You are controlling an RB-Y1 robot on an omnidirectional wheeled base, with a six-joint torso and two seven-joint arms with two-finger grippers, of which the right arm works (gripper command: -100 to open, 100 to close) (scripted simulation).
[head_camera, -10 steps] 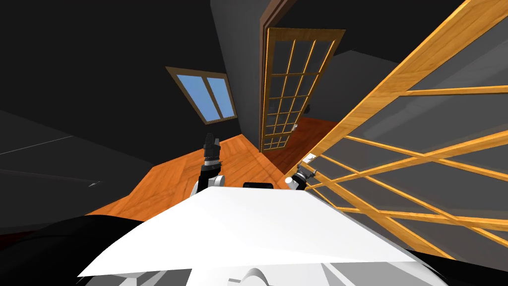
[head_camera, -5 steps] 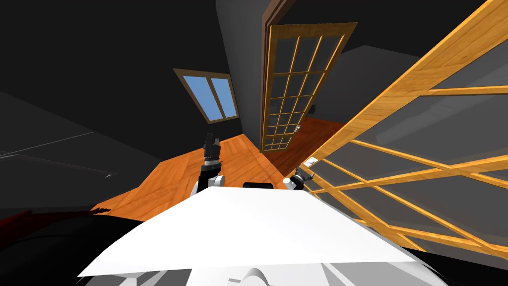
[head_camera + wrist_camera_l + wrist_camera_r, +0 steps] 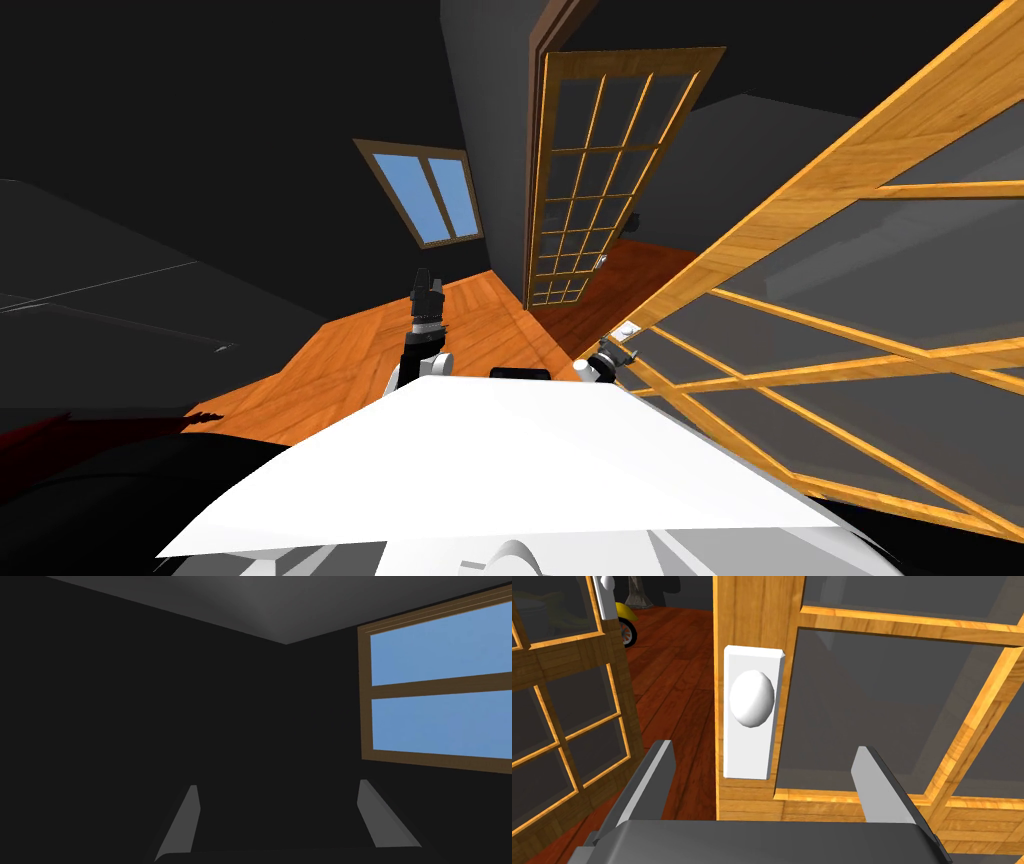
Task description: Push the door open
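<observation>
Risks hooking the spread right gripper (image 3: 763,747) on the white oval knob (image 3: 752,698) of the glazed yellow-wood door (image 3: 752,616), slewing the push sideways; spread left gripper (image 3: 276,786) idle.

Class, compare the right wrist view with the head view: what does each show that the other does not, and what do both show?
The right wrist view adds the white oval knob and a yellow object with a spoked wheel past the doors. The head view adds the blue window in a brown frame and the raised left hand. Both show the near golden wooden door with grey glass panes, its white rectangular plate, the open right hand in front of it, and a second matching door farther off.
</observation>
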